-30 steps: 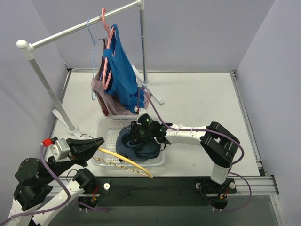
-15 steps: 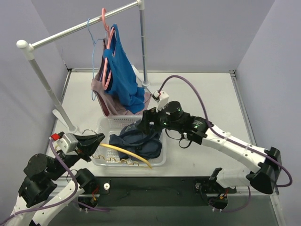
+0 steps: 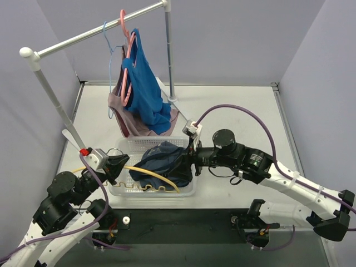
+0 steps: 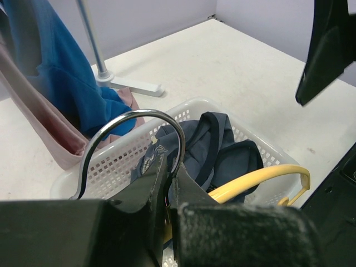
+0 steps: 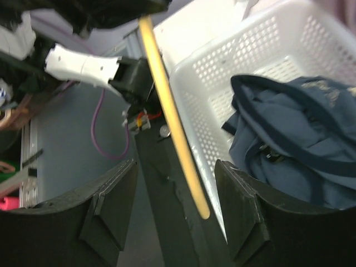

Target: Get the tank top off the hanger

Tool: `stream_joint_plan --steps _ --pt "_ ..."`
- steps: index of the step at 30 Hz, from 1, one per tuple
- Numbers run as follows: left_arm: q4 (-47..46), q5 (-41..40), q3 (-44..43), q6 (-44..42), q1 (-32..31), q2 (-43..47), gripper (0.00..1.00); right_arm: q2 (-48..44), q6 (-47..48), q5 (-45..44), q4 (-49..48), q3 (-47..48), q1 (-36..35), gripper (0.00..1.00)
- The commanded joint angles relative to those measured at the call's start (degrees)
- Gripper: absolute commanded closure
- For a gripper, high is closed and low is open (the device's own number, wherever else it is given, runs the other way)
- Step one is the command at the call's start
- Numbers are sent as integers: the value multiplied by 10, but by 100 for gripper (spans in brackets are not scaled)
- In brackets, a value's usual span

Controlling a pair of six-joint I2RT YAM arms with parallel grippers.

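Walls [image 3: 222,39]: pale lavender, closing in the back and both sides.
Table [image 3: 239,111]: white, flat, matte; black rail along the near edge.
Rack [image 3: 100,30]: white rail slanting up from left to right over the far left of the table; blue top [image 3: 146,94] and pink garment [image 3: 119,108] hanging from it, hems just behind the basket.
Basket [image 3: 123,146]: white, perforated, long side running left to right, near the front edge between the arms.
Tank top [image 3: 164,161]: navy, crumpled in the basket's right half, heap stretched roughly along the basket's length; straps showing in the left wrist view. Cannot tell if any strap loops the hanger.
Yellow hanger [image 3: 150,177]: long axis left to right, far end tipped toward the near edge; held in the air above the basket in front of the tank top, metal hook [image 4: 139,133] pointing up and back.
Left gripper [image 3: 119,165]: clamped on the hook's stem at the basket's left end.
Right gripper [image 3: 192,156]: fingers [image 5: 114,206] spread, holding nothing, at the basket's right end; contact with cloth unclear.
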State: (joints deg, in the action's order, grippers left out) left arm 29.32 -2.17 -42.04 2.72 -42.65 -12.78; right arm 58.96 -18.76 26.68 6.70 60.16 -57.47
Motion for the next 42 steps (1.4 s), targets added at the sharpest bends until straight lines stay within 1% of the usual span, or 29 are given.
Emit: stream_joint_plan --steps 1,8,13,16,19,20,21,22,25,26,27,28,29,30,31,32,33,38,39,41,42 --pt "-62 -21 -13 17 2 -13 100 13 14 37 -28 -22 -25 42" --pt "-71 -6 -24 32 2 -32 100 51 43 38 -37 -38 -41 37" --pt "-85 -3 -23 41 2 -32 100 77 78 21 -28 -53 -45 37" --pt "-92 -2 -25 52 1 -34 100 88 71 27 -28 -54 -45 47" --pt "-92 2 -32 55 2 -41 100 85 65 27 -33 -57 -46 72" --pt "-91 3 -34 55 2 -43 100 75 66 21 -33 -58 -46 89" --pt "-91 4 -37 56 2 -46 100 69 69 18 -34 -63 -46 97" --pt "-91 5 -37 57 2 -47 100 63 72 13 -33 -64 -45 100" --pt "-102 6 -37 62 1 -48 100 35 80 -6 -30 -74 -41 100" --pt "-105 6 -37 63 1 -48 99 20 80 -7 -30 -77 -41 100" --pt "-113 7 -37 64 1 -45 93 13 83 -8 -31 -80 -40 100" --pt "-117 7 -36 64 2 -44 79 2 84 -8 -30 -83 -41 100" --pt "-122 9 -37 64 1 -43 71 -17 85 -8 -31 -85 -41 100" --pt "-130 9 -36 64 1 -36 58 -28 85 -16 -28 -87 -40 100" --pt "-131 7 -33 65 2 -31 48 -38 85 -21 -23 -89 -40 100" --pt "-131 2 -31 70 2 -28 26 -58 85 -29 -16 -90 -40 100" --pt "-134 0 -30 75 1 -18 20 -67 87 -38 1 -89 -40 100" --pt "-138 15 -30 78 1 1 7 -131 83 -85 68 -75 -39 100" --pt "-135 16 -31 78 2 2 3 -140 81 -96 101 -70 -39 100" --pt "-132 8 -31 77 1 1 2 -164 87 -126 138 -48 -39 100" --pt "-132 4 -30 75 2 -1 3 -169 94 -140 184 -36 -39 100"
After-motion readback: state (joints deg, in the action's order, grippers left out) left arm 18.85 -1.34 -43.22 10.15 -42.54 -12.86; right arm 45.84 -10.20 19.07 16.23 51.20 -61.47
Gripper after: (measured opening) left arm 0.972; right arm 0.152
